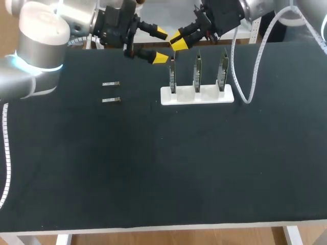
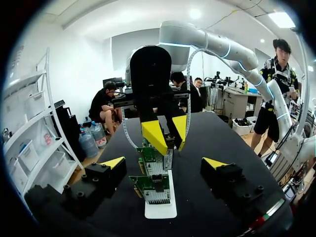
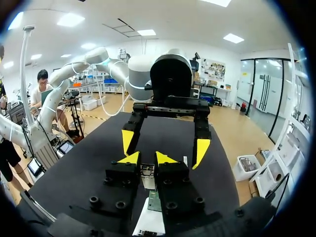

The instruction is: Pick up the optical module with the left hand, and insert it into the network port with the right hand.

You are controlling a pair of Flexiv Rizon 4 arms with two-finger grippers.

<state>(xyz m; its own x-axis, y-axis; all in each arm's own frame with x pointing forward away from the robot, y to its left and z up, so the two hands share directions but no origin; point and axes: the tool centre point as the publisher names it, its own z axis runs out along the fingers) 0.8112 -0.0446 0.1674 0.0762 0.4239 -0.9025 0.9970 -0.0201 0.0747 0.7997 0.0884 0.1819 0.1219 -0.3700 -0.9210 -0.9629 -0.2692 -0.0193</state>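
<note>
Right claw (image 1: 178,41), reaching in over the far edge of the black table (image 1: 153,168), is clenched on the optical module (image 3: 147,174). In its own wrist view both yellow fingertips (image 3: 131,158) press the small metal body from two sides. The module hangs upright just above the white holder (image 1: 204,97), at the end nearest the left arm. Three green circuit boards (image 2: 150,185) stand on edge in a row in that holder, each carrying a metal cage read here as the network port (image 2: 158,196). The vertical grip suits a straight descent into such a cage. Whether the module's tip touches the port of the board beneath it, the one nearest the left arm, cannot be settled, since fingers and boards overlap in every view. Left claw (image 1: 160,46) hovers just beside the same end of the holder, released, its fingers spread wide with nothing between them. Judged from this, the hand-over is done and insertion is the step in hand, with the left arm placed off to the side so that it does not foul the descent. One spare module (image 1: 111,84) and a second spare module (image 1: 111,100) lie flat, side by side, well apart from the holder on the left arm's side, presumably stock for later cycles. No label or writing is legible on the module, the boards or the holder.
</note>
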